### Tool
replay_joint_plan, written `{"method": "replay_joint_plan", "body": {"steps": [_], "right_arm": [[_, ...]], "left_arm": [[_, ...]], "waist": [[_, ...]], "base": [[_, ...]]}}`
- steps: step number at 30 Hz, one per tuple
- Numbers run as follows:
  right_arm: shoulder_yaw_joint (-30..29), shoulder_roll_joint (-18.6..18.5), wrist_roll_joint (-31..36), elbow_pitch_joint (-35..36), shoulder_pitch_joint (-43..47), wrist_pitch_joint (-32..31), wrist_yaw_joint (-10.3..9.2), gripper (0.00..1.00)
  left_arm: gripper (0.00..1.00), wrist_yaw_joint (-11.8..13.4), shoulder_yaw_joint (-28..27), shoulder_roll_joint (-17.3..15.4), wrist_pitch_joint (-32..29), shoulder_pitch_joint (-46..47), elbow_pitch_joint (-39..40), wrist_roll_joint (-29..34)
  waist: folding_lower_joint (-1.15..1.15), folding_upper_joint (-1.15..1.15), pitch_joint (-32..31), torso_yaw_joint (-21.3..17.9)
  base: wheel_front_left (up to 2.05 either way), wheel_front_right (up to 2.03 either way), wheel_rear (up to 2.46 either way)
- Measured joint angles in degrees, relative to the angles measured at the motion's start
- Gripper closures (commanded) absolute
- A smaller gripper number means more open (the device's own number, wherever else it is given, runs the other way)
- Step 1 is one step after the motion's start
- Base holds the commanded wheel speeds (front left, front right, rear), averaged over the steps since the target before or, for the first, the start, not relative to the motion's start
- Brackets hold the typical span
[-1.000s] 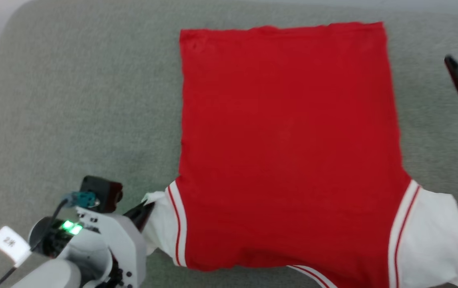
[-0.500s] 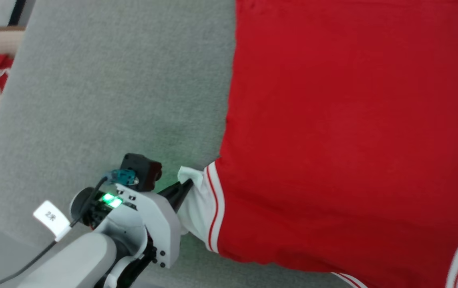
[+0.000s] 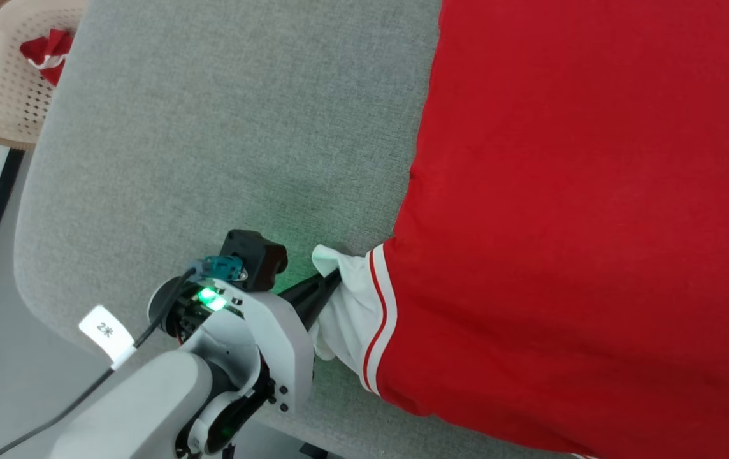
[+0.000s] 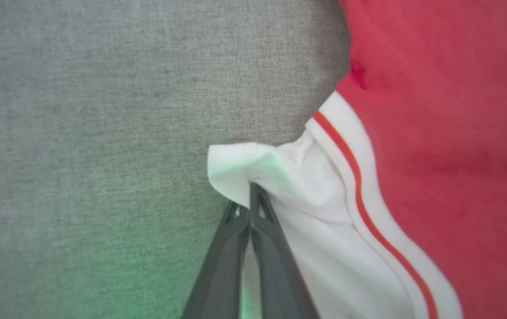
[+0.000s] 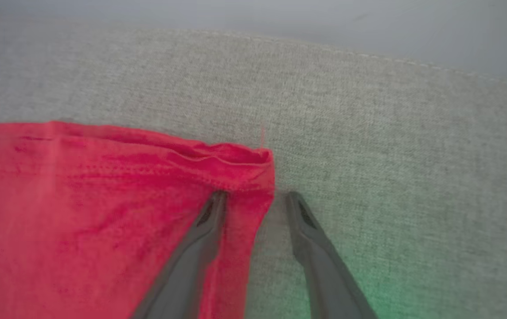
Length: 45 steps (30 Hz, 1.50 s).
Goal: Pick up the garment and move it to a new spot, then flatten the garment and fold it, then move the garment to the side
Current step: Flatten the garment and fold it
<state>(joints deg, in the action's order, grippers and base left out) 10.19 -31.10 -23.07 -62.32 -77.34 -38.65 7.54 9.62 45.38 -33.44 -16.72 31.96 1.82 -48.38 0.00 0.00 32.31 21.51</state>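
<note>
We are flattening the large bright red fabric garment, lying spread on the grey cloth-covered table. The jaws of our left gripper are pinching its white sleeve. Those of our right gripper are standing apart around the red hem corner. Next they probably need closing, then pulling outward. The table edge is near the left gripper.

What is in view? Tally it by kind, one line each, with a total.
Red top: 1
Basket: 1
Small red cloth: 1
Grippers: 2 (left gripper, right gripper)
Total: 5
</note>
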Motion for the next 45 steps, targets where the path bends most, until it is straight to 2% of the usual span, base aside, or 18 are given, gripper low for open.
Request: {"method": "replay_joint_plan", "body": {"steps": [5, 10, 15, 20, 26, 31, 36, 40, 45], "right_arm": [[-0.9, 0.7, 2.6, -2.8, -1.3, 2.7, 0.01, 1.00], [1.0, 3.0, 3.2, -2.9, -0.4, 2.3, -0.02, 1.00], [5.9, 4.4, -2.8, 4.1, 5.7, 1.0, -0.04, 1.00], [9.8, 4.4, -10.9, 13.9, 13.3, -1.6, -0.02, 1.00], [12.0, -0.4, -19.3, 28.0, 25.2, -4.3, -0.01, 1.00], [9.3, -3.8, -23.3, 37.8, 36.2, -4.5, -0.01, 1.00], [4.9, -4.7, -25.2, 45.3, 48.5, -4.7, -0.01, 1.00], [0.5, -3.8, -24.6, 49.2, 57.9, -4.4, -0.01, 1.00], [-3.8, -0.2, -21.1, 51.0, 66.5, -2.5, -0.01, 1.00]], "left_arm": [[1.00, -0.3, -0.2, 0.0, 0.5, 0.3, -1.3, -0.1], [1.00, 0.0, -0.8, -1.3, 0.6, -0.2, -2.4, -0.6], [1.00, 0.8, -2.3, -3.9, 0.5, -1.9, -2.6, -2.0], [1.00, 2.0, -3.7, -6.8, 0.1, -4.2, -2.8, -3.4], [1.00, 3.5, -4.7, -9.5, -0.4, -7.2, -2.1, -4.6], [1.00, 4.6, -5.2, -11.0, -0.4, -9.6, -1.0, -5.6], [1.00, 5.8, -5.7, -12.2, -0.4, -11.5, 0.1, -6.2], [1.00, 6.2, -5.8, -12.7, -0.4, -12.4, 0.9, -6.6], [1.00, 6.3, -5.6, -12.7, -0.4, -12.5, 1.4, -6.6]], "waist": [[0.00, 0.00, -0.1, -0.4], [0.00, 0.00, -1.7, -2.0], [0.00, 0.00, -4.3, -5.3], [0.00, 0.00, -6.9, -8.8], [0.00, 0.00, -10.5, -13.1], [0.00, 0.00, -13.3, -16.6], [0.00, 0.00, -15.8, -19.7], [0.00, 0.00, -17.3, -21.8], [0.00, 0.00, -18.5, -23.3]], "base": [[0.00, 0.00, 0.00], [0.00, 0.00, 0.00], [0.00, 0.00, 0.00], [0.00, 0.00, 0.00], [0.00, 0.00, 0.00], [0.00, 0.00, 0.00], [0.00, 0.00, 0.00], [0.00, 0.00, 0.00], [0.00, 0.00, 0.00]]}}
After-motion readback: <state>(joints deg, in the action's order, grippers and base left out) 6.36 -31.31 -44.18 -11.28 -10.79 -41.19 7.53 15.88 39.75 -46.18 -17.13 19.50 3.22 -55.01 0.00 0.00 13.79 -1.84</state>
